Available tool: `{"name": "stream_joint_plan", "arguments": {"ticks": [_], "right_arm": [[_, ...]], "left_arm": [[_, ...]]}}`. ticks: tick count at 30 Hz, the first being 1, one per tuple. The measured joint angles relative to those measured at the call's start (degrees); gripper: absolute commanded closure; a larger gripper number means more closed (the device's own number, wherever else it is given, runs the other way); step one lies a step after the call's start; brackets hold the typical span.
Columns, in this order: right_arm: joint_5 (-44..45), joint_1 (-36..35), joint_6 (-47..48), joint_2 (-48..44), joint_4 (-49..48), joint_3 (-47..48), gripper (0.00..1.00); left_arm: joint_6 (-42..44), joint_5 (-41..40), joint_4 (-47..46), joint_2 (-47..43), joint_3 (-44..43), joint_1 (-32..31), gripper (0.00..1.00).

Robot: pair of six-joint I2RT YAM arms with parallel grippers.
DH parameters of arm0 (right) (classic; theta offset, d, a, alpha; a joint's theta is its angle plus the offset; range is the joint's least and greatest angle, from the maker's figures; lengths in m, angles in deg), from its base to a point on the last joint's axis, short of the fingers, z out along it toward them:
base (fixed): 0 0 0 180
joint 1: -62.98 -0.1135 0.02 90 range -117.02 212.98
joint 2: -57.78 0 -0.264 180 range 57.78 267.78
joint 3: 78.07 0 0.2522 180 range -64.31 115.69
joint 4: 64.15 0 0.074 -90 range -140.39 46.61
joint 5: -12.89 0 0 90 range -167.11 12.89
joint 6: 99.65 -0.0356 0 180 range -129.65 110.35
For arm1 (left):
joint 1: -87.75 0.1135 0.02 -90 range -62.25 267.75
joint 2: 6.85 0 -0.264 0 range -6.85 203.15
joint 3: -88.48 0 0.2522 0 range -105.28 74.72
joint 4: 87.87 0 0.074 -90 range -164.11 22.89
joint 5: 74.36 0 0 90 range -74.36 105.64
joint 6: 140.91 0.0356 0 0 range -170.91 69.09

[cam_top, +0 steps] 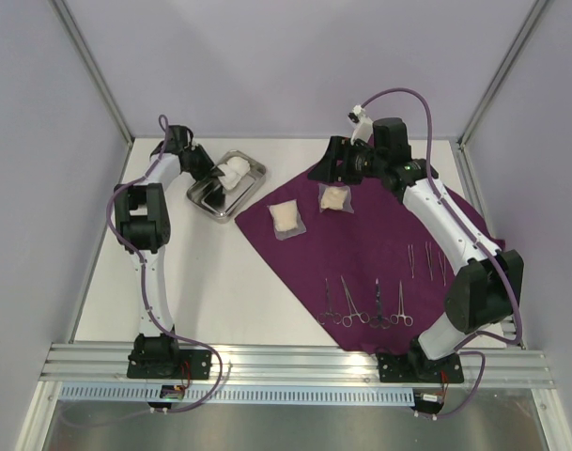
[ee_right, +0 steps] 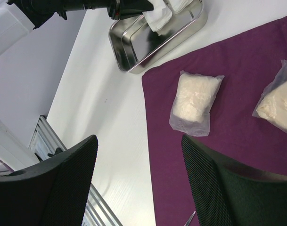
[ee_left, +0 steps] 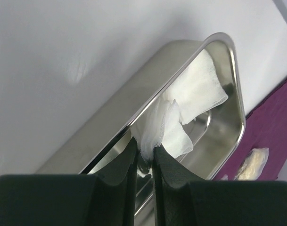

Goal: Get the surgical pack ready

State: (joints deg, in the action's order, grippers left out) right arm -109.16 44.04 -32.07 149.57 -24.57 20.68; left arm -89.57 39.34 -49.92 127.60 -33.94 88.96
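Black fingers of left gripper point(ee_left: 144, 157) fill the bottom of the left wrist view. Jaws are almost closed, pinching a bunched corner of a white gauze sheet point(ee_left: 190, 101). The rest of the sheet lies partly unfolded inside the shiny rectangular steel tray point(ee_left: 134, 110), reaching up to its far rim. The tray sits on the white table point(cam_top: 210, 282), far left, off the dark purple quilted cloth point(cam_top: 379, 254) and just beside the cloth's far-left corner; can't tell if they touch.

Right gripper point(ee_right: 139, 141) has its jaws spread wide with nothing between them. It hangs over the cloth's far edge, where cloth meets table.

Two clear-wrapped white gauze packets point(cam_top: 286, 219) lie flat on the far part of the cloth, near each other but apart, one closer to the tray. Four scissor-like steel clamps point(cam_top: 348, 301) lie side by side in a row along the cloth's near edge, ring handles toward the arm bases. Three thin steel instruments point(cam_top: 428, 260) lie parallel on the cloth's right side, close to the right arm; too small to tell the type. Cloth is spread flat, not folded.
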Motion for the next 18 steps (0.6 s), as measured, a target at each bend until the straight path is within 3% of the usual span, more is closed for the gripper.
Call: {"name": "stream_joint_plan", "arguments": {"ticks": [6,9,13,18], "right_arm": [[-0.04,0.0,0.02,0.0,0.07,0.09,0.26],[-0.11,0.0,0.04,0.0,0.09,0.24,0.26],[-0.15,0.0,0.22,0.0,0.15,0.26,0.26],[-0.46,0.0,0.2,0.0,0.15,0.26,0.26]], "left_arm": [[0.85,-1.4,2.69,0.15,-0.07,0.0,0.79],[1.07,-1.29,3.17,0.9,-0.15,0.0,0.72],[1.81,-0.98,3.8,1.11,-0.44,-0.04,0.54],[3.1,-0.9,5.31,1.11,-1.07,-0.04,0.49]]}}
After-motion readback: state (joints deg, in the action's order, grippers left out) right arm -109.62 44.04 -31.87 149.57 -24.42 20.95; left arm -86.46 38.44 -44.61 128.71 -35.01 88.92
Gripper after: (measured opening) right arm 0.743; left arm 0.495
